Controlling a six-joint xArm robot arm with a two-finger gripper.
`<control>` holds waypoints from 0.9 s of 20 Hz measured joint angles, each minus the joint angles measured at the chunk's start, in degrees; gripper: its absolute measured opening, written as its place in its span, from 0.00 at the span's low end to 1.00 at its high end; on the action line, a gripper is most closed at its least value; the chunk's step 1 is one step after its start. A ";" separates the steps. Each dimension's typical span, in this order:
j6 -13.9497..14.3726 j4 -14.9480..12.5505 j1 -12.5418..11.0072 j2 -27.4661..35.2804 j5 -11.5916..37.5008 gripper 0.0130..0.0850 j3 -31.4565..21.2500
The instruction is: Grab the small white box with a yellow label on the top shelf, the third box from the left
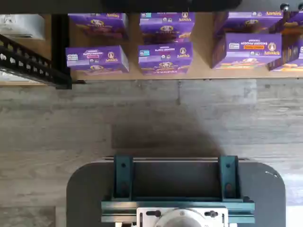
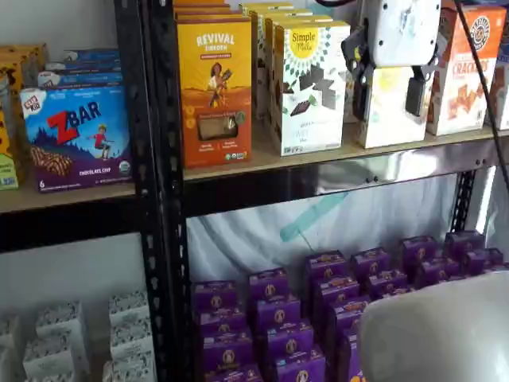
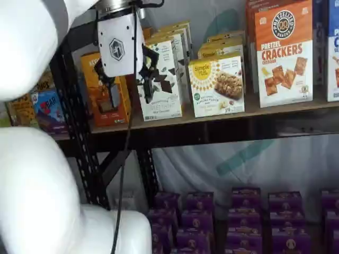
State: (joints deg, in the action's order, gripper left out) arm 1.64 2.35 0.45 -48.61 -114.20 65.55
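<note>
We see the top shelf (image 2: pixel 262 163) as pale matt wood with a shiny grey metal rail, the small white box (image 3: pixel 218 84) smooth printed card.

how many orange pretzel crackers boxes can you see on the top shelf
1 front-facing: the pretzel crackers box stands on the top shelf, right of the small white box. More may stand hidden behind it.

This looks like a shop set up for a robot to practise in. Dark metal racks with a wooden top shelf (image 3: pixel 275 110) hold rows of snack boxes, like the orange cracker box (image 3: pixel 283 55) and the Revival box (image 2: pixel 215 91). Lots of the same purple boxes (image 2: pixel 274 318) sit in rows down low above a grey wood floor (image 1: pixel 156 118).
</note>
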 joint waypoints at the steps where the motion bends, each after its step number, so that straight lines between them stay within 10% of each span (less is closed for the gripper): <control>1: -0.06 0.22 -0.16 0.46 -0.82 1.00 0.41; 8: -0.69 2.04 -1.73 2.99 -4.70 1.00 2.39; 18: -1.35 -1.14 -0.88 0.60 3.32 1.00 -1.19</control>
State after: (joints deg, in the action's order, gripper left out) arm 0.29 1.20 -0.42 -48.01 -110.88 64.36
